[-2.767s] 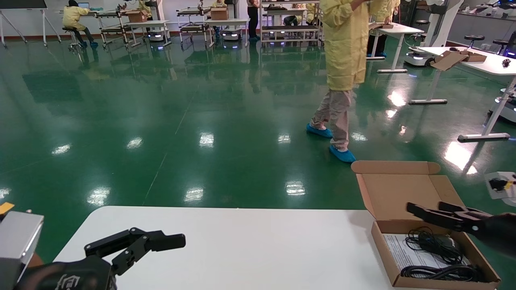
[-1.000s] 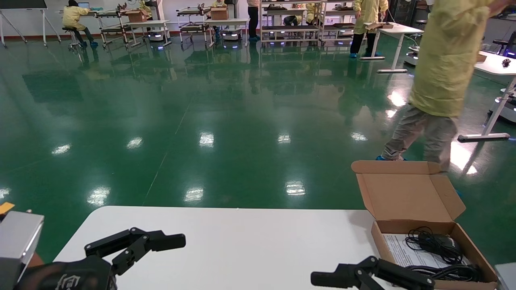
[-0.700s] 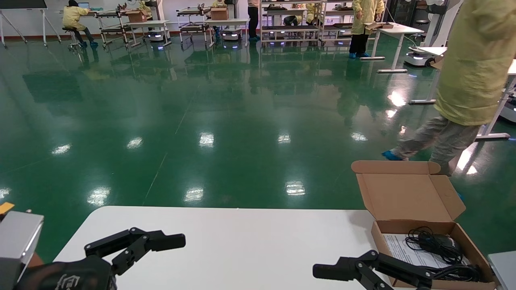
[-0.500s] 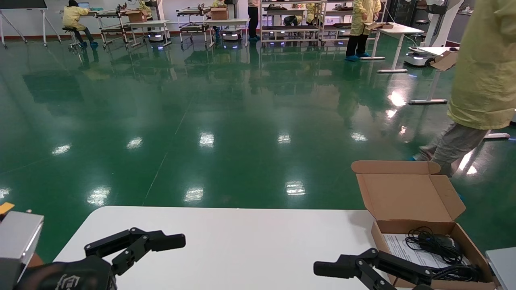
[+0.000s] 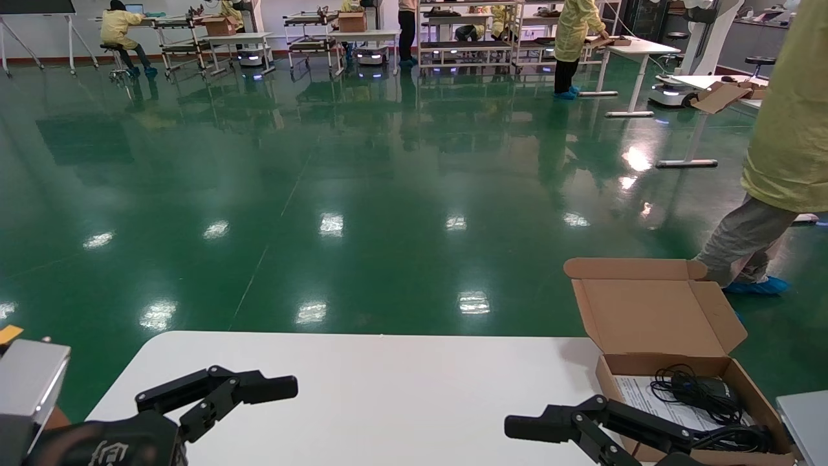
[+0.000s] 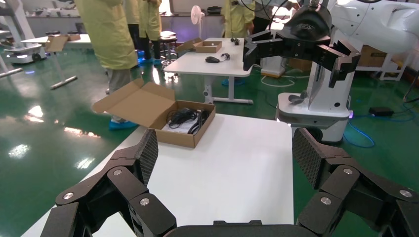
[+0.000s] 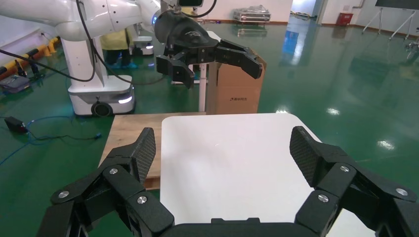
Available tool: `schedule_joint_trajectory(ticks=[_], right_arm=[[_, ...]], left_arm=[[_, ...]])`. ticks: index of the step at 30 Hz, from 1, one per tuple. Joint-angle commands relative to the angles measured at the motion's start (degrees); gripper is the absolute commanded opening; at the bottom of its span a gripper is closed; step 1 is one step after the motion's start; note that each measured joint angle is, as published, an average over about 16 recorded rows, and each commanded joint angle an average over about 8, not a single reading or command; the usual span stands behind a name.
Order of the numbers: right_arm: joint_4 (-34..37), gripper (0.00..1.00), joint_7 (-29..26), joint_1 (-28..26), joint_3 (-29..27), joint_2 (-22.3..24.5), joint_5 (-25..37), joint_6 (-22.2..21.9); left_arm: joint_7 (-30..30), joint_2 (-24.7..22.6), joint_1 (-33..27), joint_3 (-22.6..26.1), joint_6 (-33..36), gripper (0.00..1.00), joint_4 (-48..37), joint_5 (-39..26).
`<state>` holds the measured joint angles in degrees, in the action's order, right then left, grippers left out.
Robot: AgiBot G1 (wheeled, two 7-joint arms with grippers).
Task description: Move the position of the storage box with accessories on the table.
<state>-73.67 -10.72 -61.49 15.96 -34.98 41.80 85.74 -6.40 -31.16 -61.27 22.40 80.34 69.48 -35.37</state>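
My head camera looks forward and down over the counter (image 5: 388, 388) toward the far green floor (image 5: 323, 181). My left wrist camera sits close behind its spread jaws, facing right across the counter; my right wrist camera faces left. All three views share the counter top.

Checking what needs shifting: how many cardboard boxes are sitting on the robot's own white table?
1. The open storage box sits at the table's right end, lid flap up, black cables and a printed sheet inside. Both claws hover empty, the right claw beside it.
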Motion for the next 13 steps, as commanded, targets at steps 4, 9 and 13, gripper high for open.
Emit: schedule_joint_trajectory(ticks=[4,9,13], right_arm=[[0.1,1.00,0.0,0.0,0.0,0.0,0.0,0.0],[0.1,1.00,0.0,-0.1,0.1,0.0,0.0,-0.1],[0.1,1.00,0.0,-0.1,0.1,0.0,0.1,-0.1]], left_arm=[[0.0,0.0,0.0,0.0,0.0,1.00,0.0,0.0],[0.0,0.0,0.0,0.0,0.0,1.00,0.0,0.0],[0.0,0.0,0.0,0.0,0.0,1.00,0.0,0.0]])
